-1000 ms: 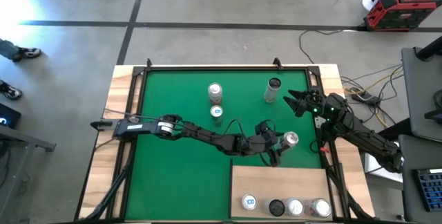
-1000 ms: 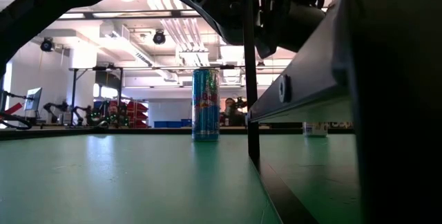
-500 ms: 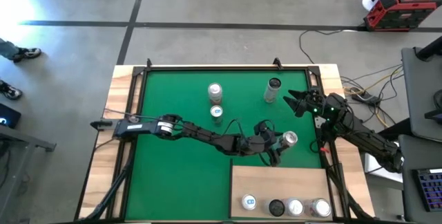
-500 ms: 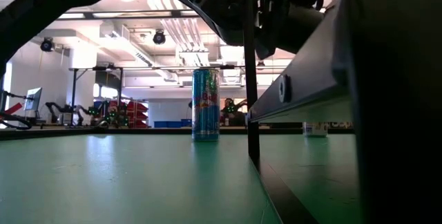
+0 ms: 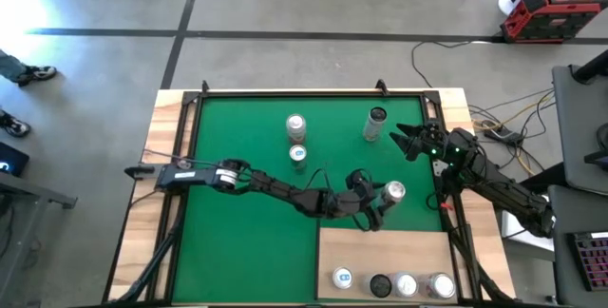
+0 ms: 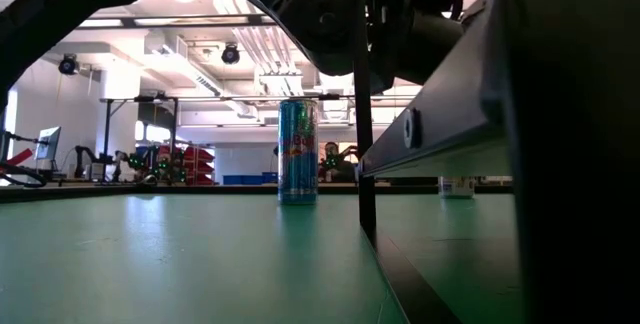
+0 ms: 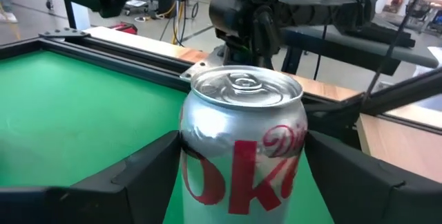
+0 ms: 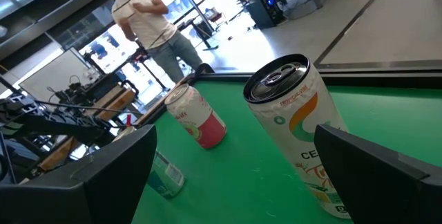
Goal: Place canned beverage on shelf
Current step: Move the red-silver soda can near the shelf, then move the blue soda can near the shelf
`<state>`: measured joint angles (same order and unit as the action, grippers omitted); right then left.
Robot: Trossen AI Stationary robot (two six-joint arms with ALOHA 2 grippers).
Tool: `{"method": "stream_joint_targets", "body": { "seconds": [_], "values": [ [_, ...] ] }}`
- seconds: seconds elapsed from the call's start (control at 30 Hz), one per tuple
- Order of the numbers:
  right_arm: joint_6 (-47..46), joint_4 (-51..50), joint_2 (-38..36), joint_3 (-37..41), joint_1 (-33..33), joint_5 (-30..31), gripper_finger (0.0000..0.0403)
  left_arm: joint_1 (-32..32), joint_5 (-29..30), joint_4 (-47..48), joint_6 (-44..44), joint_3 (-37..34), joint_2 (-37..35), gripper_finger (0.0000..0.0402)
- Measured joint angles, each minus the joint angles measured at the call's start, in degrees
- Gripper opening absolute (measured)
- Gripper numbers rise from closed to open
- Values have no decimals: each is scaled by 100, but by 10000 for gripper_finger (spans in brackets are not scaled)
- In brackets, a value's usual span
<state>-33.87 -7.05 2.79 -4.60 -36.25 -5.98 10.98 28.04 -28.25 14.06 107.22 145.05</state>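
My left gripper (image 5: pixel 382 200) is shut on a silver can with red lettering (image 5: pixel 392 192), held just beyond the far edge of the shelf (image 5: pixel 389 251). The shelf is a pale wood panel at the near right with several cans along its near edge. In the left wrist view the can (image 7: pixel 242 134) fills the space between the fingers. My right gripper (image 5: pixel 403 139) is open at the right side of the mat, next to a white can with a dark top (image 5: pixel 376 123). That can stands untouched between its fingers in the right wrist view (image 8: pixel 297 120). My left gripper pinches the can's side wall (image 7: pixel 190 155) between its two fingers, one on each side, below the top rim. The fingers come roughly level from the table's left. The can is upright, top up, held above the mat; its bottom is out of view.
Two more cans stand at the mat's far middle, a pale one (image 5: pixel 295 125) and a blue one (image 5: pixel 298 154), the latter also in the low view (image 6: pixel 298 151). The shelf's dark edge and post (image 6: pixel 362 114) rise at the right there. A person stands beyond the table (image 8: pixel 148 16).
My left gripper has shifted a little toward the table's left with the can still in its hold, and the arm behind it has bent slightly nearer.
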Motion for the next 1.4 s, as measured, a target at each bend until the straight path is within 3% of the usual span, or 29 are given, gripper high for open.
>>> {"method": "stream_joint_targets", "body": {
  "seconds": [0.5,1.03,1.4],
  "values": [
    [0,-1,0,0,-1,1,384,208,568,116,193,-2,-43,396],
    [0,-1,0,0,0,0,384,359,506,948,193,-2,-509,395],
    [1,0,0,0,0,3,384,125,253,1521,-224,-2,-942,393]
  ]
}}
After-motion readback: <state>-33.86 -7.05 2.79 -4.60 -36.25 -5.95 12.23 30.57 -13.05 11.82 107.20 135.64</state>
